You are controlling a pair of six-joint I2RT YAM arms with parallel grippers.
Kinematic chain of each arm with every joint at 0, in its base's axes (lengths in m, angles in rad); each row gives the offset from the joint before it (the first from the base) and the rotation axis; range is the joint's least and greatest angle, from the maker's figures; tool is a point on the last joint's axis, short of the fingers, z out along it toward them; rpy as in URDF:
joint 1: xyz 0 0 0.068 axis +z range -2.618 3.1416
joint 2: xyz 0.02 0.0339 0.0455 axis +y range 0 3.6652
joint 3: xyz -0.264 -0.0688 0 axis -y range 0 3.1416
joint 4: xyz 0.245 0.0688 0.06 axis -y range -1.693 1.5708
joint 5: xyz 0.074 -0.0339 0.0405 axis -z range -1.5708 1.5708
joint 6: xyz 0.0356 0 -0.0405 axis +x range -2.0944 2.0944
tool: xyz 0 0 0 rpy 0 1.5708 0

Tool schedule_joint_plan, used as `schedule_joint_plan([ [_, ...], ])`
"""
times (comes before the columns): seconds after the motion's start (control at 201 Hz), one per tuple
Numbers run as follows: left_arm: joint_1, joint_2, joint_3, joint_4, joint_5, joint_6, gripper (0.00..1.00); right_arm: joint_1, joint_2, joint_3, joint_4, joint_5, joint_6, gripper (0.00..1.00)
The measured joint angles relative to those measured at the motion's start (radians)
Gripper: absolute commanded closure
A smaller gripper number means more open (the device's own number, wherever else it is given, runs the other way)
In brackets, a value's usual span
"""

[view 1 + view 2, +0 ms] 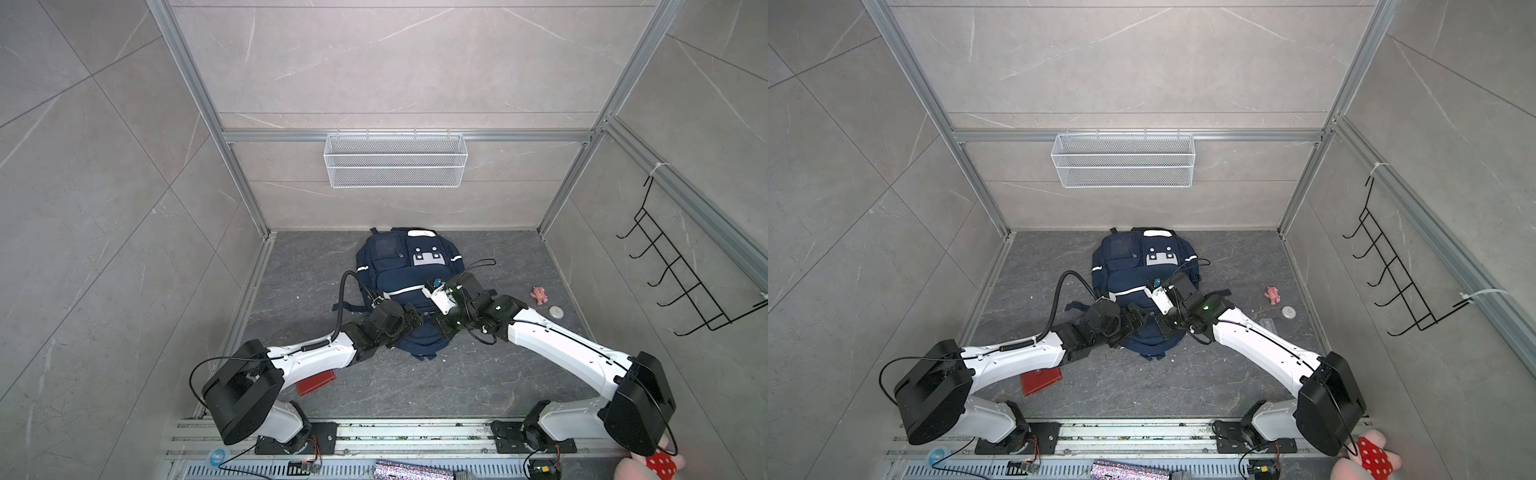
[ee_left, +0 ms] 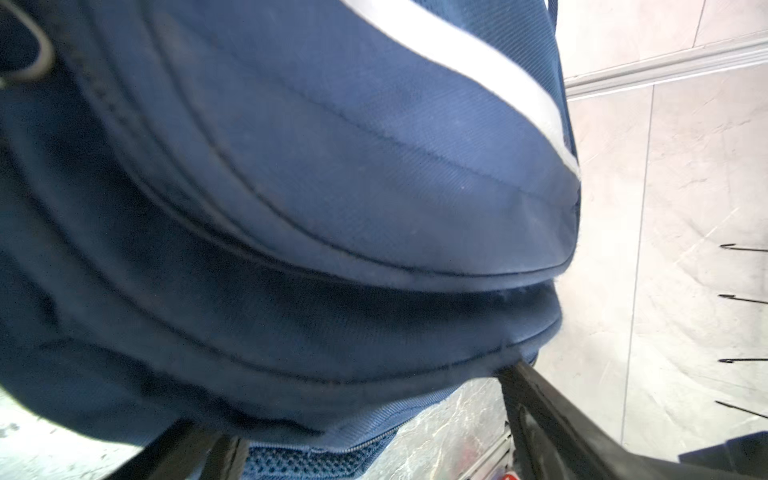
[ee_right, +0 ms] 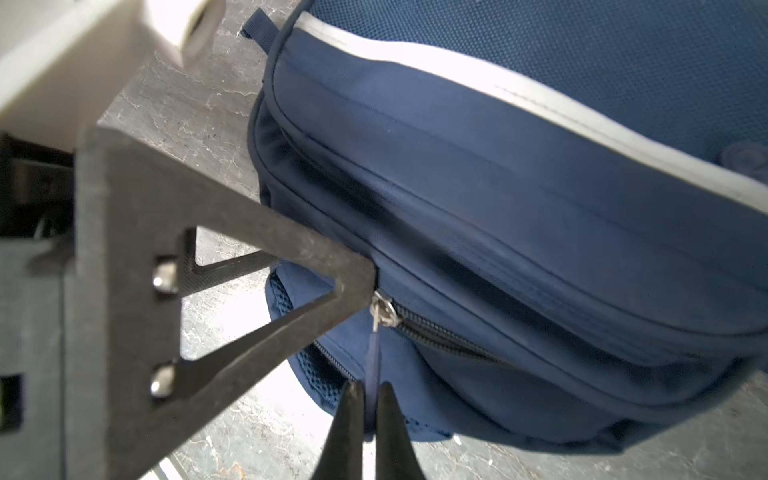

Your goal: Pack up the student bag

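Observation:
The student bag, a navy backpack with white stripes, lies flat on the dark floor in both top views. Both grippers meet at its near end. My right gripper is shut on the blue zip pull, which hangs from the metal slider of a partly open zip. My left gripper is open, its fingers wide apart on either side of the bag's rounded edge. One left finger's black triangular frame touches the bag just above the slider.
A red flat thing lies under the left arm. A pink toy and a small white disc lie right of the bag. A wire basket hangs on the back wall and a black hook rack on the right wall.

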Motion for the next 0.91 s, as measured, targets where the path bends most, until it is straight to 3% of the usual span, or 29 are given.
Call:
schedule_joint_plan([
  [0.129,0.002,-0.028,-0.03,0.045,-0.024,-0.038,0.27,0.007,0.006,0.0,0.008,-0.019,0.003,1.0],
  [0.388,0.011,-0.068,-0.051,0.041,-0.045,-0.092,0.34,0.01,0.018,0.0,0.015,-0.032,0.007,1.0],
  [0.453,0.011,-0.09,-0.051,0.015,-0.045,-0.094,0.23,0.011,0.018,0.0,0.015,-0.033,0.011,1.0],
  [0.513,0.011,-0.117,-0.048,-0.009,-0.045,-0.098,0.01,0.013,0.018,0.0,0.016,-0.032,0.011,1.0],
  [0.722,0.011,-0.192,0.032,-0.097,-0.046,-0.093,0.01,0.016,0.018,0.0,0.015,-0.032,0.014,1.0],
  [0.906,0.011,-0.119,0.071,-0.067,-0.048,-0.13,0.07,0.016,0.018,0.0,0.015,-0.032,0.014,1.0],
])
